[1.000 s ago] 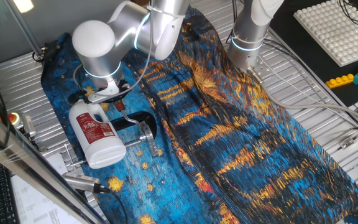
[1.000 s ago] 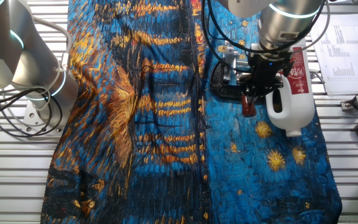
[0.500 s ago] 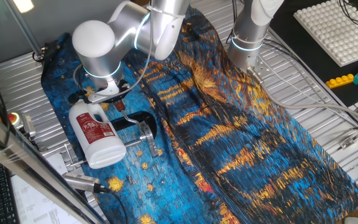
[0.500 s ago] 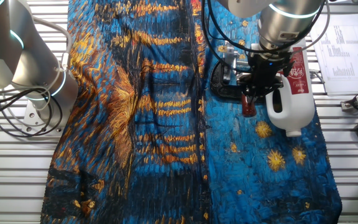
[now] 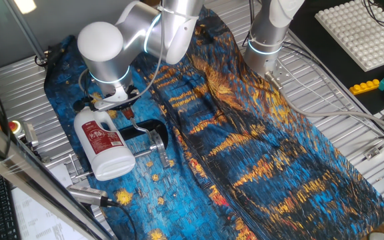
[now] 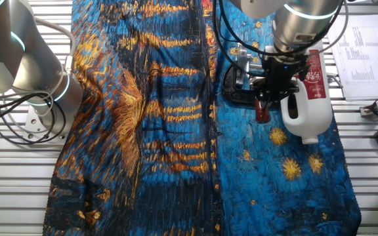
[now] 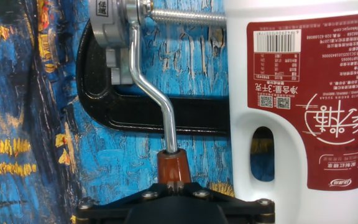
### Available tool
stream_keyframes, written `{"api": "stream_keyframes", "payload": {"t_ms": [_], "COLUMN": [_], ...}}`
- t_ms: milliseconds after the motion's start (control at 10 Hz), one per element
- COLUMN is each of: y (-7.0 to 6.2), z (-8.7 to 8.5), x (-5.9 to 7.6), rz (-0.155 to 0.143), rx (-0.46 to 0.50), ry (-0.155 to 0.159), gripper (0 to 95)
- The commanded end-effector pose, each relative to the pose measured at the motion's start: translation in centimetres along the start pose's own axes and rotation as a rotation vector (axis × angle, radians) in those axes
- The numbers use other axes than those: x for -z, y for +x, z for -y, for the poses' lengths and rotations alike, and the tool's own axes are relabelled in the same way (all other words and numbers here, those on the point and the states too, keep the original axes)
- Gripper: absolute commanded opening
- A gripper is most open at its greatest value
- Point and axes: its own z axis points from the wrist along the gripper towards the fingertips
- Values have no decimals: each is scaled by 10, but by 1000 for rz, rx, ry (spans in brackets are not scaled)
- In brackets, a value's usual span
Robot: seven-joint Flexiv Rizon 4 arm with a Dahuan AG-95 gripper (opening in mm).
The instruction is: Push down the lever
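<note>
The lever is a thin bent silver rod [image 7: 160, 102] with a red cap [image 7: 169, 165], jointed to a black C-shaped clamp [image 7: 104, 93] that lies on the blue cloth. My gripper [image 7: 176, 186] is slightly open, with its fingertips on either side of the red cap and touching it. In the other fixed view my gripper [image 6: 262, 105] stands over the cap [image 6: 262, 115], with the clamp [image 6: 236, 88] just beyond it. In one fixed view my gripper [image 5: 128, 110] is well above the clamp [image 5: 149, 130].
A white plastic bottle with a red label [image 7: 303, 93] lies right next to the lever; it also shows in both fixed views [image 5: 104, 143] [image 6: 306, 98]. A second silver arm [image 6: 18, 59] stands off the cloth. A pegboard [image 5: 362, 30] and toy bricks [image 5: 365, 87] lie far away.
</note>
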Motion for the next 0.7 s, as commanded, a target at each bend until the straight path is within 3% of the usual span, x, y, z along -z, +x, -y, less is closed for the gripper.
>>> {"api": "stream_keyframes", "payload": {"t_ms": [100, 200, 300, 700], "y": [0, 0, 5, 3], "z": [0, 0, -13, -12], "x": [0, 0, 34, 37], "rz": [0, 0, 62, 76], "rx": [0, 0, -29, -38], "ry": [0, 0, -4, 1], "gripper": [0, 0, 0, 0]}}
